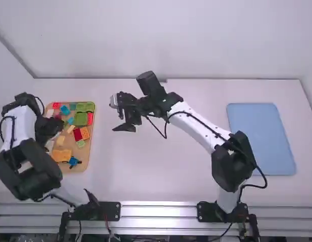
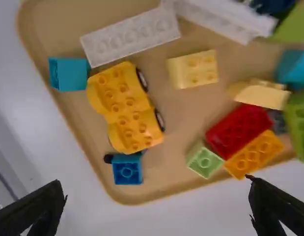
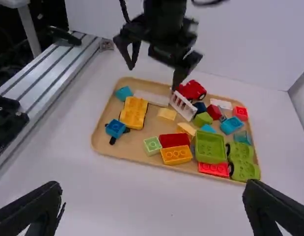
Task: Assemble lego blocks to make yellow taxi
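Above the left part of the tan tray (image 1: 84, 167) is my left gripper (image 1: 49, 130), open and empty; its fingers stand wide apart in the left wrist view, left gripper (image 2: 157, 186). In the tray lie a yellow car base with black wheels (image 2: 124, 108), a pale yellow block (image 2: 193, 69), a sloped pale yellow block (image 2: 260, 95) and an orange-yellow block (image 2: 254, 154). My right gripper (image 1: 119, 115) hangs over the bare table right of the tray, open with nothing held; in the right wrist view the right gripper (image 3: 152, 189) has its fingers spread.
Red (image 3: 174, 140), green (image 3: 210, 147), white (image 3: 152, 98) and blue blocks (image 3: 115, 129) share the tray. A blue flat tray (image 1: 261, 138) lies at the table's right. The right arm spans the table's middle.
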Tool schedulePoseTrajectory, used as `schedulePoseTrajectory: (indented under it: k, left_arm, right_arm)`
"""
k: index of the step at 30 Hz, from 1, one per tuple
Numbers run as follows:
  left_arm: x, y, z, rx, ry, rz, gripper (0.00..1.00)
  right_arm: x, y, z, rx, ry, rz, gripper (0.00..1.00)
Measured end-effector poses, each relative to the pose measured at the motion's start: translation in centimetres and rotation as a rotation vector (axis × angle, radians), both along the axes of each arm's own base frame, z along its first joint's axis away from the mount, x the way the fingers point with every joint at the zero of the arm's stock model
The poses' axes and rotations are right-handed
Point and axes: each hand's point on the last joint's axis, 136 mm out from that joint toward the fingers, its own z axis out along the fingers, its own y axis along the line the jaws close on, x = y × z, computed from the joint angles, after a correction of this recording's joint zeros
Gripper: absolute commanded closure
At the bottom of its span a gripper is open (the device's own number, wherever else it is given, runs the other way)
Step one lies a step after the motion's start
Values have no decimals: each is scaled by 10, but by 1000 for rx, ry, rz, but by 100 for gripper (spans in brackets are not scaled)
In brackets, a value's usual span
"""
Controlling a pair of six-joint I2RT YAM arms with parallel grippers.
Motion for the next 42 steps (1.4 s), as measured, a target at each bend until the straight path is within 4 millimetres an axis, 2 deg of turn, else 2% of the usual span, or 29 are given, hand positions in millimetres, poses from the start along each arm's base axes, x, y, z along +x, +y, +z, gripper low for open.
schedulePoseTrajectory:
  k: [4,8,12,17,19,25,28,30,32,35,39,42]
  left_arm:
    - [-4,-1,-34,-26,52,26,7]
    - [-8,-3,-55,-21,44,57,6]
    - [-17,-10,-70,-31,58,98,5]
    - [-13,-7,-86,-1,12,131,6]
    - [-17,-8,-93,8,10,167,4]
    - [-23,-8,-104,21,3,221,5]
    - [-21,-4,-107,36,-18,233,10]
    - [-19,-3,-110,47,-36,236,18]
    - [-15,-1,-111,54,-61,239,33]
    - [-11,1,-111,59,-85,246,49]
    - [-11,1,-110,65,-88,248,50]
    - [-19,-5,-107,32,-44,234,51]
  right_arm:
    - [3,-2,0,0,2,-6,2]
    - [5,-3,0,-1,0,-12,2]
    - [8,-4,-2,-11,-7,-28,2]
    - [11,-4,-3,-21,-5,-45,2]
    - [11,-4,-4,-22,-7,-48,2]
    - [12,-4,-3,-21,-10,-50,2]
    - [12,-4,-3,-21,-14,-48,2]
    - [12,-4,-3,-21,-18,-47,2]
    - [12,-4,-4,-21,-19,-47,2]
    - [12,-4,-3,-20,-21,-46,2]
    - [13,-5,-3,-20,-23,-47,2]
    - [17,-8,-3,-21,-11,-62,2]
